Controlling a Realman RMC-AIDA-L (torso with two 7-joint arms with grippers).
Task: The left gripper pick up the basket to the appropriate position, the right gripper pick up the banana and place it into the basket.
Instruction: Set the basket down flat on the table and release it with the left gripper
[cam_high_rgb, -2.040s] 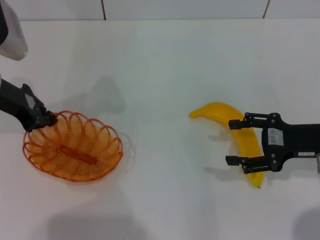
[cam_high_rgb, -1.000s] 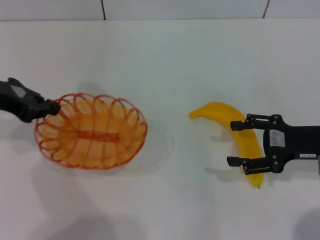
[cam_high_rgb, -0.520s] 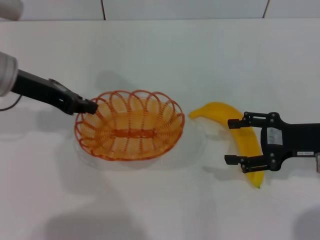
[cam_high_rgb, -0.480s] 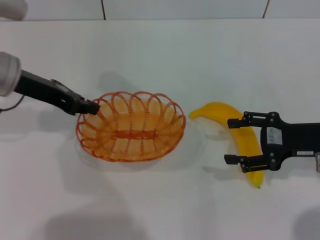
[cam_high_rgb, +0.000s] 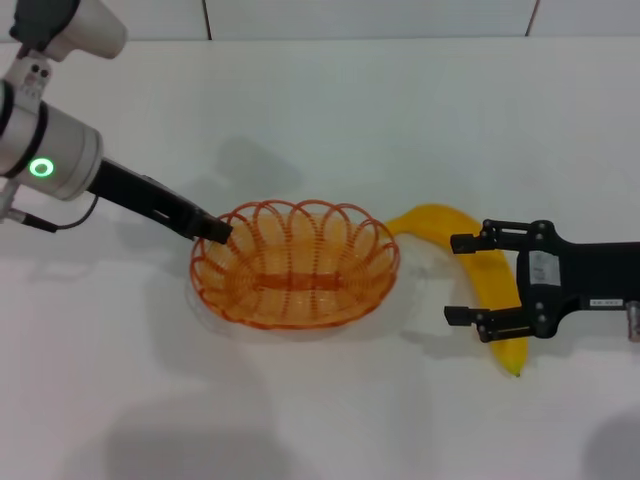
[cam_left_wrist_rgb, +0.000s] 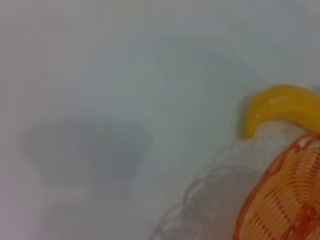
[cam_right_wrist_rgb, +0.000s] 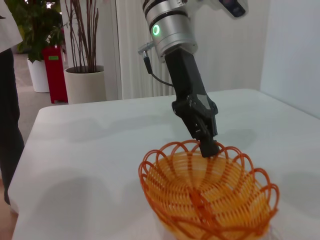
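On the near right of the white bench (cam_high_rgb: 320, 100), the right arm's black two-fingered claw (cam_high_rgb: 470, 278) has its fingers spread above the curved, bright yellow banana (cam_high_rgb: 487, 290), which lies flat on the bench; nothing is pinched yet. Just left of the banana, its rim almost touching the fruit's tip, sits the shallow round orange wire basket (cam_high_rgb: 296, 265). At the basket's far-left rim, the left arm's black claw (cam_high_rgb: 212, 229) is pressed together on a wire loop. Judging by this, the basket looks about placed; lifting the banana and dropping it in remains.
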